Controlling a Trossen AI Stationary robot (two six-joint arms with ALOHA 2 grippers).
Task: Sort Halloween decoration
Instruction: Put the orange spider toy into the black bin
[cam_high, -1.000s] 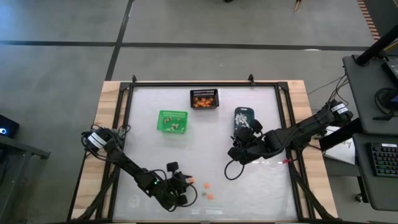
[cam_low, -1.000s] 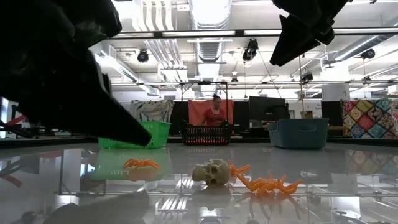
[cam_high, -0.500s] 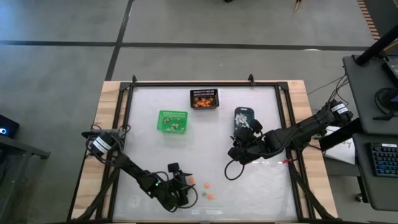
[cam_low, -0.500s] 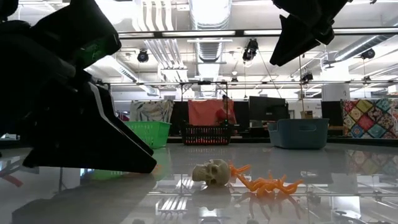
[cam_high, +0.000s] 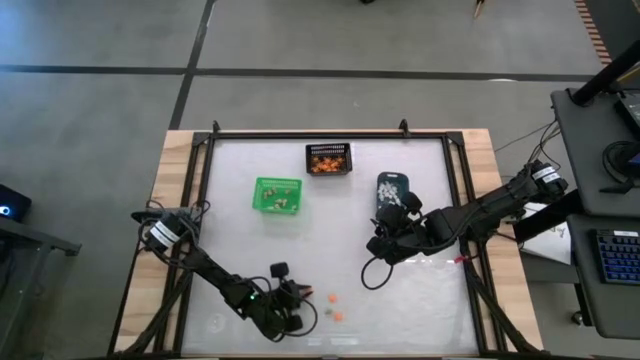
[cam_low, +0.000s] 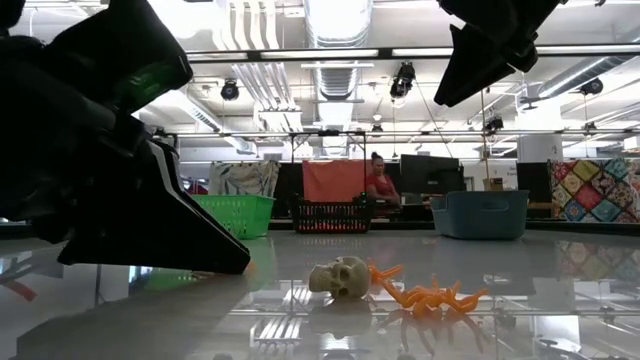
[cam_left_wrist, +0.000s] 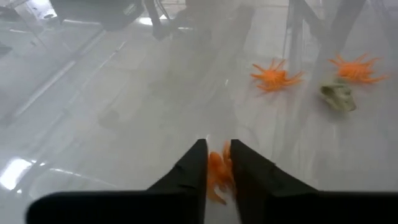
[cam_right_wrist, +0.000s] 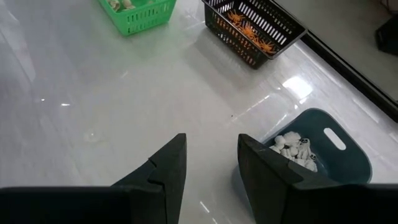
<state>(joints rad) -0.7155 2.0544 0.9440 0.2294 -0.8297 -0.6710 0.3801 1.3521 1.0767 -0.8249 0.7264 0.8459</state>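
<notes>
1. Because the left gripper (cam_left_wrist: 217, 163) has its two fingers pinched close on an orange spider (cam_left_wrist: 216, 171) right at the glossy tabletop (cam_high: 330, 220), that trinket looks caught between the tips, low at the near edge of the table and ready to be lifted.
2. While that goes on, two more orange spiders (cam_left_wrist: 275, 74) and a small pale skull (cam_left_wrist: 337, 97) lie loose on the table just beyond the held one, not yet sorted, the skull right up against one of the two.
3. Since the spiders are orange, my guess is the held one belongs in the black mesh basket (cam_high: 328, 158) at the far side, which already holds orange pieces.
4. Beside it stand a green basket (cam_high: 277, 194) with tan bits inside and a blue-grey tub (cam_right_wrist: 314, 152) filled with white pieces; each colour appears to have its own bin.
5. Hovering next to the blue-grey tub, the right gripper (cam_right_wrist: 211, 163) has its fingers parted and nothing between them; it seems to be waiting.
6. As for obstacles, the way from the held spider to the black basket runs past the green basket, so the left arm would need to clear that rim; the right arm stays off to its own side.
7. Far behind the table a person (cam_low: 380, 180) is in the room, well away from the work.
</notes>
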